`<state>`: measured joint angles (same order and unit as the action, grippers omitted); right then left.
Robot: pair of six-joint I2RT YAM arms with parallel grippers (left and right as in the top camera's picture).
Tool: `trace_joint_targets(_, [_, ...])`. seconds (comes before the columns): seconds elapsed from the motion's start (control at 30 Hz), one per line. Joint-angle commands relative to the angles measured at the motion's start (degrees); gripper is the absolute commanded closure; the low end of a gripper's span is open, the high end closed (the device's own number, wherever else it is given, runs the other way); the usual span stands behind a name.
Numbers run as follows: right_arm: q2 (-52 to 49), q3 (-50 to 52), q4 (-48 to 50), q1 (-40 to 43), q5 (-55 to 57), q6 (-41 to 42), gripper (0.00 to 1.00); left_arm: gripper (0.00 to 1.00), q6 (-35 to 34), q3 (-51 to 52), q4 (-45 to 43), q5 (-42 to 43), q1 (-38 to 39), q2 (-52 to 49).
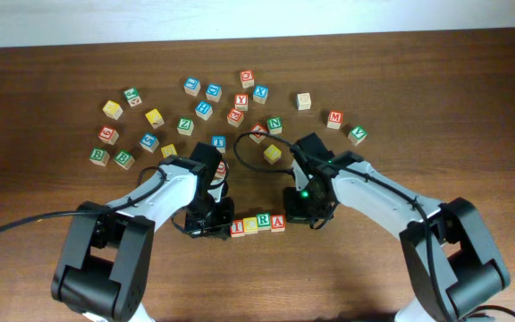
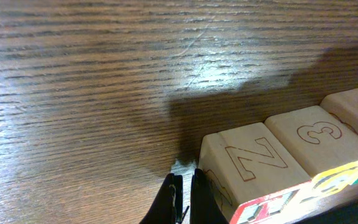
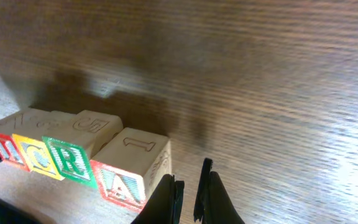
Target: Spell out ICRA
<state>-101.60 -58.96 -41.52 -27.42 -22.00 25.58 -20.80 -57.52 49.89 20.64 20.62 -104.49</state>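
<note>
Between the left gripper (image 1: 219, 229) and right gripper (image 1: 295, 217), both pressed together and empty, the ICRA cubes (image 1: 257, 224) sat in a touching row on the desk (image 1: 347, 277).

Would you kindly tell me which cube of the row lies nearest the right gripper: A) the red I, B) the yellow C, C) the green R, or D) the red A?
D: the red A cube sits at the end closest to the right gripper, as the right wrist view shows.

red i (image 3: 4, 150), yellow c (image 3: 33, 158), green r (image 3: 71, 160), red a (image 3: 122, 185).
</note>
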Motion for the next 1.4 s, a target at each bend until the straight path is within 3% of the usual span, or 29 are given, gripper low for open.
trace_joint_targets(0.0, [0.0, 0.6, 0.1, -2.4, 1.2, 2.2, 0.94, 1.00, -0.6, 0.3, -0.4, 1.0, 0.2, 0.1])
trace_joint_targets(0.4, [0.0, 0.6, -0.4, -3.7, 2.0, 3.0, 0.96, 1.00, -0.2, 0.3, -2.7, -3.3, 0.2, 0.1])
trace_joint_targets(0.5, [0.0, -1.8, -5.9, -1.3, 8.3, 2.9, 0.96, 1.00, -0.2, -0.3, -1.8, -5.7, -0.7, 0.3])
trace_joint_targets(0.67, [0.0, -12.2, -14.4, 3.2, 8.7, -1.4, 0.96, 1.00, -0.3, -0.8, -0.5, -8.1, -6.1, 2.1])
trace_joint_targets(0.73, [0.0, -14.9, -13.8, 2.3, 7.6, -1.3, 0.96, 1.00, -4.8, -0.8, -0.3, -13.3, -6.7, 2.1])
trace_joint_targets(0.83, [-0.1, -15.1, -5.3, -1.2, 6.4, 0.9, 0.96, 1.00, -11.8, -0.8, 0.2, -16.6, -8.7, 2.1])
trace_joint_targets(1.03, [-1.9, -15.1, 0.3, -10.2, 16.7, 8.0, 0.96, 1.00, -11.8, -0.8, 1.5, -16.6, -13.8, 2.1])
trace_joint_targets(1.17, [-6.4, -15.1, 0.2, -12.0, 15.8, 10.1, 0.96, 1.00, -11.7, -0.8, 2.9, -16.6, -18.9, 2.1])
trace_joint_targets(1.37, [-8.4, -15.1, -0.9, -12.1, 11.9, 10.1, 0.96, 1.00, -11.7, -0.7, 3.4, -16.6, -19.7, 2.1])
